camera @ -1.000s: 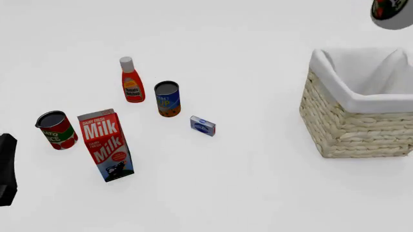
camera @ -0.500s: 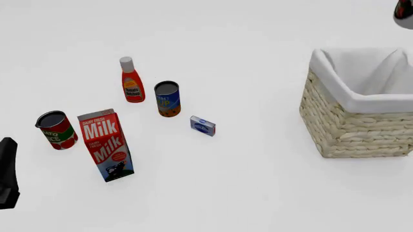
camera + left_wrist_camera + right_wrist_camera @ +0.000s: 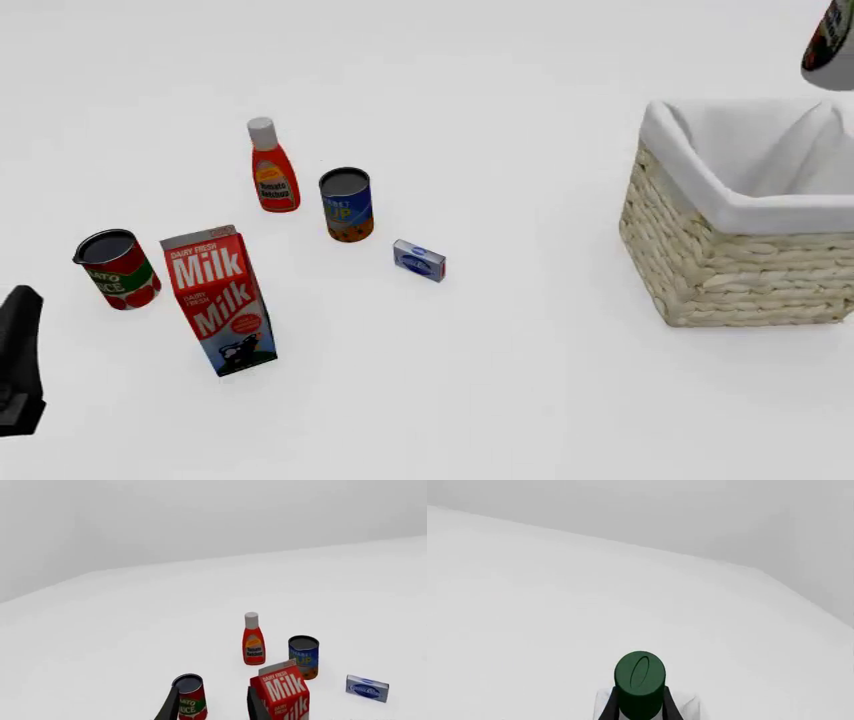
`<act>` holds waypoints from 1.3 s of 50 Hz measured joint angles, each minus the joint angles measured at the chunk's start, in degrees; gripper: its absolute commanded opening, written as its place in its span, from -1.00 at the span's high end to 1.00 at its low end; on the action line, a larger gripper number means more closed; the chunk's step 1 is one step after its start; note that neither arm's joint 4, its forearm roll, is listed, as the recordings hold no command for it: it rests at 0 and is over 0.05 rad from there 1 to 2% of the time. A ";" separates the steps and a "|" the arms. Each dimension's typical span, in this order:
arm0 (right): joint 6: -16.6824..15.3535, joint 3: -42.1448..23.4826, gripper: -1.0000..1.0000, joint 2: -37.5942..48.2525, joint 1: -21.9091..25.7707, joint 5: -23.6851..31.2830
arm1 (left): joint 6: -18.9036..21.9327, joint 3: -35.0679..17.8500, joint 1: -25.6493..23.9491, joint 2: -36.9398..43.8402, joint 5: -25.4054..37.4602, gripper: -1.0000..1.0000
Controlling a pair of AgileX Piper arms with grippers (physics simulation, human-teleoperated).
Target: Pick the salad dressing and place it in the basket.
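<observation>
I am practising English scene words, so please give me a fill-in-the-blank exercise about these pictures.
1. The tall red carton carries the printed word ____.
2. The woven straw-coloured basket is lined with ____ cloth.
3. The right gripper holds a white bottle whose cap is dark ____.
4. The red ketchup bottle has a ____ cap.

Missing words: Milk; white; green; white

The basket (image 3: pixel 738 235) stands at the right. The dressing (image 3: pixel 830 48) hangs in the air above its far right corner, clamped by the right gripper (image 3: pixel 639 707). Well apart on the left, the ketchup (image 3: pixel 272 166) stands farthest, a can (image 3: pixel 346 204) just right of it, a small box (image 3: pixel 419 260) nearer and further right. The milk (image 3: pixel 219 300) stands nearest, another can (image 3: pixel 116 268) to its left. The left gripper (image 3: pixel 19 360) is at the near left edge.
</observation>
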 measured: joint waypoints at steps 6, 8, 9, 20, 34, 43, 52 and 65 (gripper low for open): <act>0.62 0.25 1.00 2.65 -1.18 -1.48 | 0.05 0.00 -0.50 0.00 -0.07 -1.00; 0.87 0.35 1.00 3.54 -1.54 -2.08 | 0.03 0.01 -0.69 -0.01 -0.10 -1.00; 0.98 0.39 1.00 3.94 -1.70 -2.35 | 0.03 0.01 -0.77 -0.01 -0.12 -1.00; 1.60 0.62 1.00 8.70 -3.67 -5.40 | 0.04 0.01 -1.46 -0.01 0.01 -1.00; 2.37 -0.01 1.00 13.51 -5.80 -7.56 | -0.23 0.00 -2.06 -0.01 0.36 -1.00; 3.04 0.98 1.00 15.40 -6.48 -8.64 | -0.46 0.01 -2.06 -0.01 0.60 -1.00; 3.53 2.66 1.00 15.89 -6.62 -9.22 | -0.57 0.01 -2.17 -0.01 0.76 -1.00; 3.67 4.43 1.00 16.49 -6.46 -10.00 | -0.77 0.01 -2.28 -0.01 0.99 -1.00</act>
